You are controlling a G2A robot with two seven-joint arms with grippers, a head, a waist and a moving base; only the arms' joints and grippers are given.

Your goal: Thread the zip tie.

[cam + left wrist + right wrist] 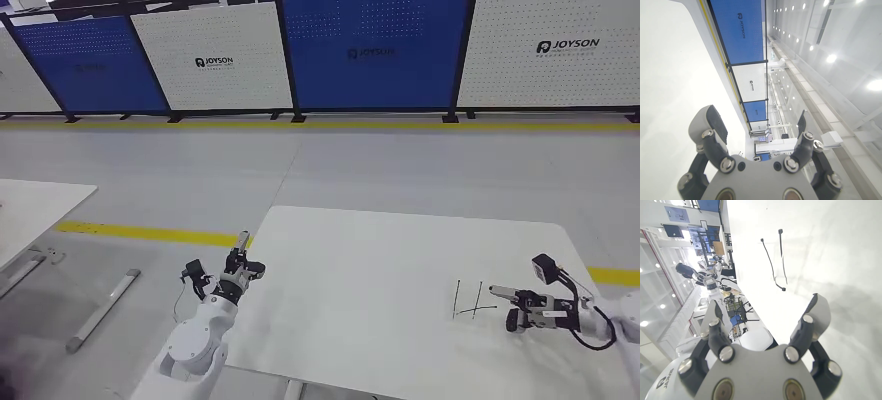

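Right wrist view: three thin black zip ties (770, 260) lie on the white table (829, 247), just ahead of the right gripper (765, 308) and untouched by it. Two lie nearly side by side, their small square heads at the ends farthest from the fingers. Of the third I can make out a short curved piece with its head nearest the fingers, close by the others' tails. The right gripper sits low over the table, jaws spread wide, holding nothing. Well apart from the ties, the left gripper (759, 115) is also spread wide and holds nothing, pointing level beside the table's edge.
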